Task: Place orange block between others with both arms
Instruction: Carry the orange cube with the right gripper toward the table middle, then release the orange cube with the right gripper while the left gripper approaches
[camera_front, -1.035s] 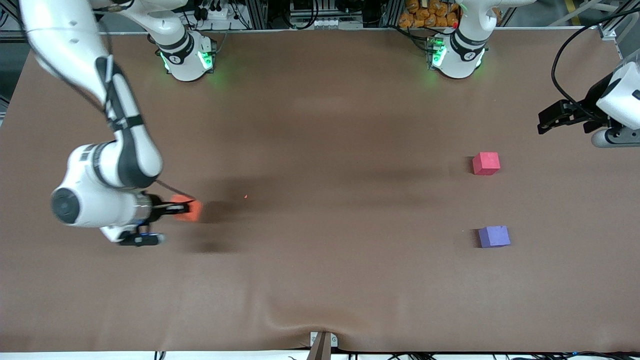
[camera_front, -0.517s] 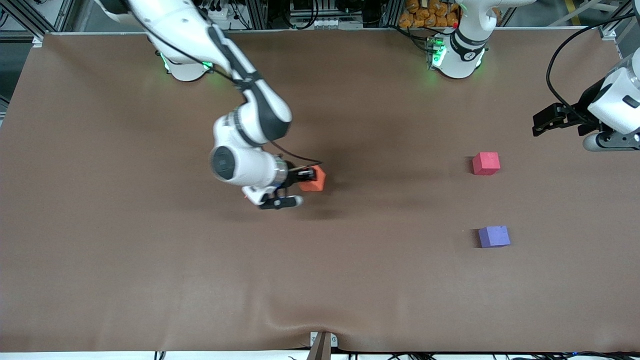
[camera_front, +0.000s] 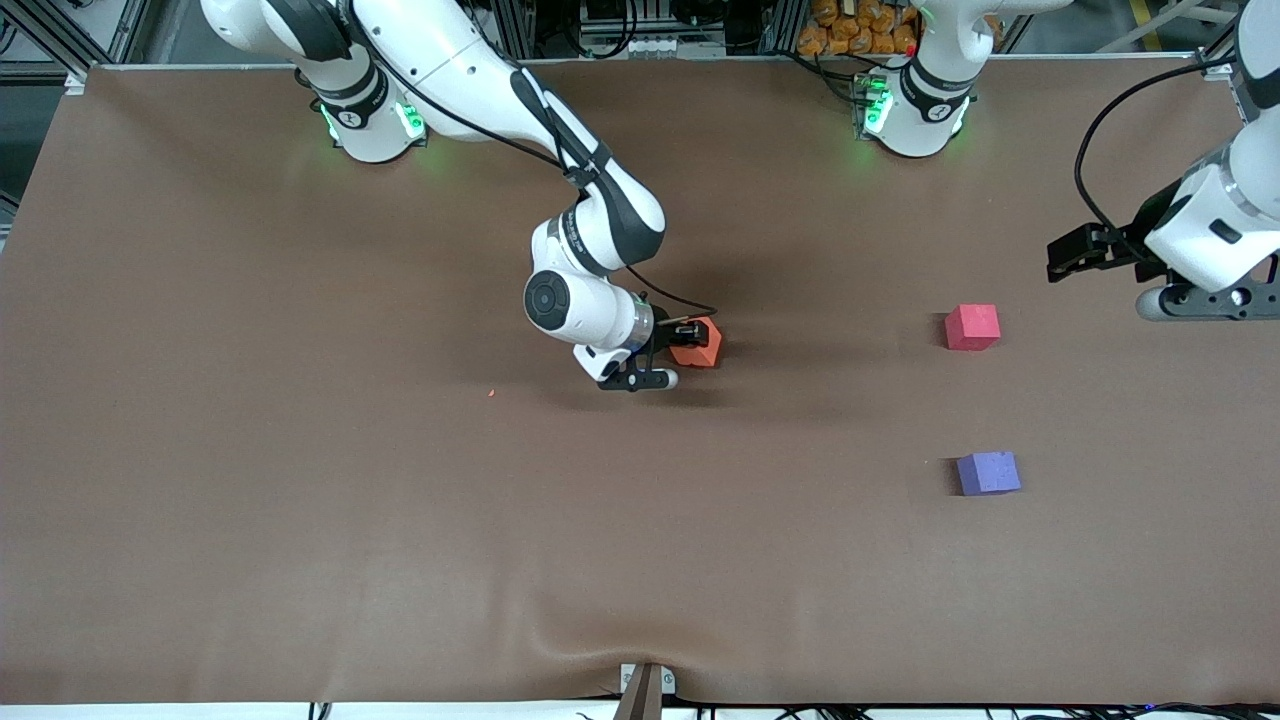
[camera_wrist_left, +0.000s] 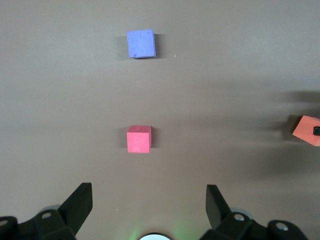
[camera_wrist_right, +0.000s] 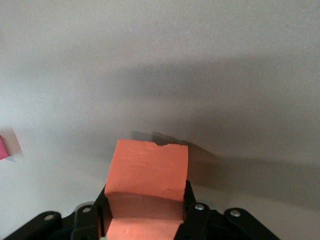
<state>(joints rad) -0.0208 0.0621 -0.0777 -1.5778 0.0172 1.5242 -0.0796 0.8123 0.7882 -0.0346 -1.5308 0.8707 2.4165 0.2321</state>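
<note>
Orange block (camera_wrist_right: 148, 185) between right fingers (camera_wrist_right: 189, 200)

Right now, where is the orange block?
The orange block sits between the right gripper's jaws mid-table, well short of the pinkish-red cube toward the left arm's end.

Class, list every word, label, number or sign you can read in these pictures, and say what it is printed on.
None can be read.
Orange block, pinkish-red cube, purple-blue cube: no markings.
Right arm's base and left arm's base: small dark round marks, too small to read.
</note>
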